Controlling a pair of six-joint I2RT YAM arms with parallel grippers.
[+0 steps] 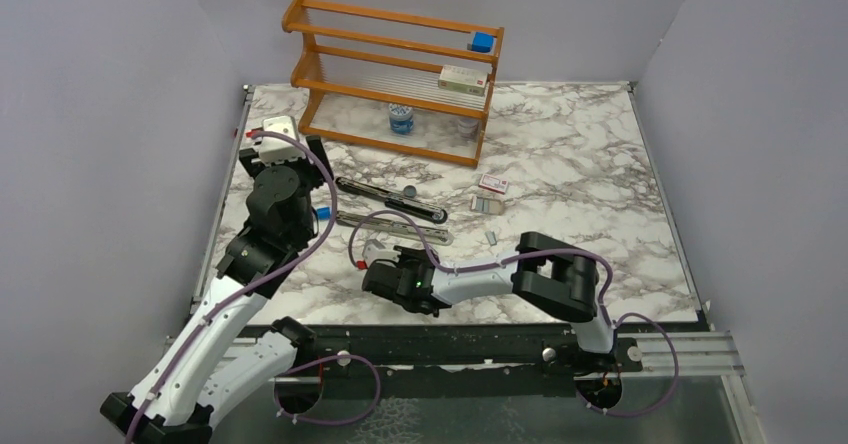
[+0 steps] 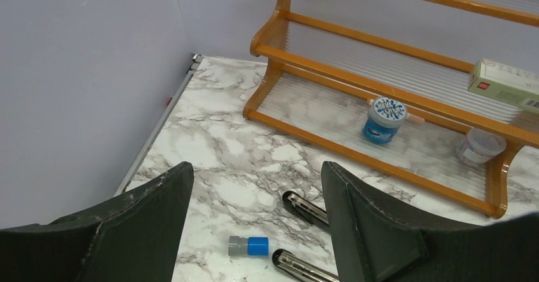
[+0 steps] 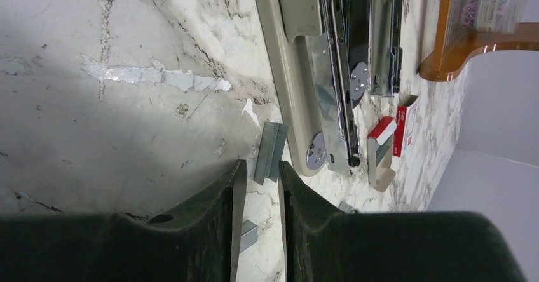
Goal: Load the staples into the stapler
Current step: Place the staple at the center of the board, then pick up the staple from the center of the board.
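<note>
Two long staplers lie swung open on the marble, a black one [image 1: 392, 196] and a pale silver-channelled one [image 1: 395, 226]. In the right wrist view the pale one's front end [image 3: 327, 136] sits just right of a strip of staples [image 3: 270, 161] lying flat on the table. My right gripper [image 3: 260, 171] hangs over that strip's near end, jaws slightly open, holding nothing; a shorter staple piece [image 3: 248, 236] lies below the gap. In the top view this gripper [image 1: 385, 264] is just in front of the staplers. My left gripper [image 2: 255, 167] stands wide open and empty above the staplers' left ends [image 2: 305, 207].
A red-and-white staple box [image 1: 492, 184] with more strips [image 1: 487, 204] lies right of the staplers. A small blue-and-grey cap [image 2: 248, 246] sits by the staplers' left ends. The wooden rack [image 1: 400, 64] at the back holds a blue jar [image 2: 384, 120], a white jar [image 2: 480, 147] and a carton [image 2: 505, 82].
</note>
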